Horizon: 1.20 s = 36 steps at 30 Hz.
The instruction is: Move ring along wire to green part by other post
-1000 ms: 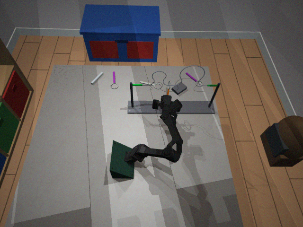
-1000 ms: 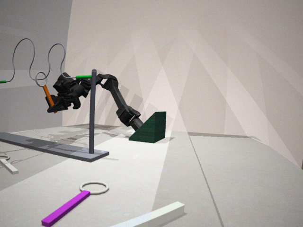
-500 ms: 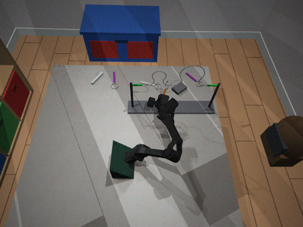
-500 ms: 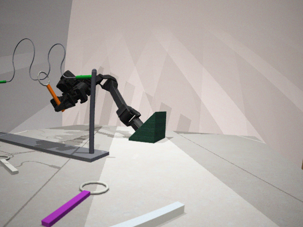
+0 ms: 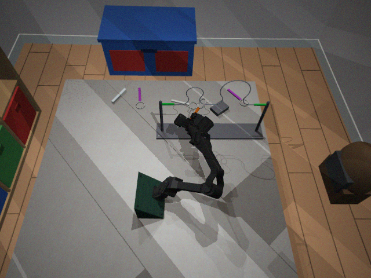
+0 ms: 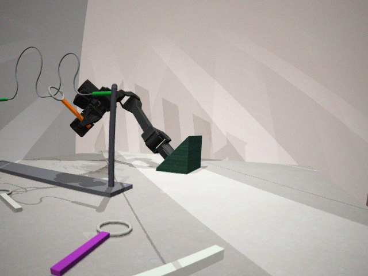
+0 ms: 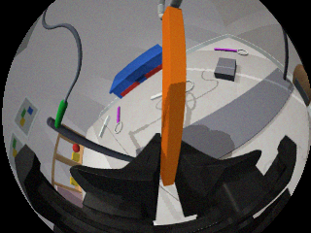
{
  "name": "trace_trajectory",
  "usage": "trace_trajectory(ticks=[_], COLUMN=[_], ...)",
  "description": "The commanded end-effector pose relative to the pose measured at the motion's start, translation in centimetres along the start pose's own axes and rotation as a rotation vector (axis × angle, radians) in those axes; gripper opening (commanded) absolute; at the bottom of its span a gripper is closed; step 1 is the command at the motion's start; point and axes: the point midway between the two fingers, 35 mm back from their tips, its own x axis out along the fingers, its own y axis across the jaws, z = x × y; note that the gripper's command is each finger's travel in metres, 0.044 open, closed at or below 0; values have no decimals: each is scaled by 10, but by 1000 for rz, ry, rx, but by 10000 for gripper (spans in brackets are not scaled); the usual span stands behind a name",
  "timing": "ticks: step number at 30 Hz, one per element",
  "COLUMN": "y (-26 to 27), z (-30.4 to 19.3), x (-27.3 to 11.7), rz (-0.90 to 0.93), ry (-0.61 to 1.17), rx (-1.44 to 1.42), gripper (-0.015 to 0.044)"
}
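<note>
My gripper point(image 5: 193, 116) point(image 6: 85, 121) point(image 7: 162, 138) is shut on the orange handle point(image 5: 196, 110) point(image 6: 71, 108) point(image 7: 174, 97). The handle slants up to its pale ring point(image 6: 50, 94), around the low stretch of grey wire point(image 5: 250, 88) point(image 6: 42, 62) between the two loops. Whether ring and wire touch I cannot tell; in the wrist view the ring is mostly cut off. The left green part point(image 5: 167, 103) point(image 6: 101, 93) point(image 7: 60, 114) meets the left post point(image 5: 161, 116) point(image 6: 111, 136). The right green part point(image 5: 259, 104) point(image 6: 3, 99) meets the right post point(image 5: 262, 116).
The posts stand on a grey base bar point(image 5: 233, 128) point(image 6: 35, 174). Purple-handled rings point(image 5: 139, 94) point(image 6: 80, 252), a white stick point(image 5: 119, 95) and a dark block point(image 5: 219, 108) point(image 7: 225, 68) lie around it. A blue chest point(image 5: 146, 24) is behind. My arm rises from a green wedge point(image 5: 146, 197) point(image 6: 194, 154).
</note>
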Motion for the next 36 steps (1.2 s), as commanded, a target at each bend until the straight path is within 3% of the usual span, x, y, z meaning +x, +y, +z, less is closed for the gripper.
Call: trace_trajectory(ticks=[1,36], y=[16,117], z=[1,57], x=[-2,-46], rz=[55,474], ry=[12,108], rx=[93,840], gripper=[-150,-150])
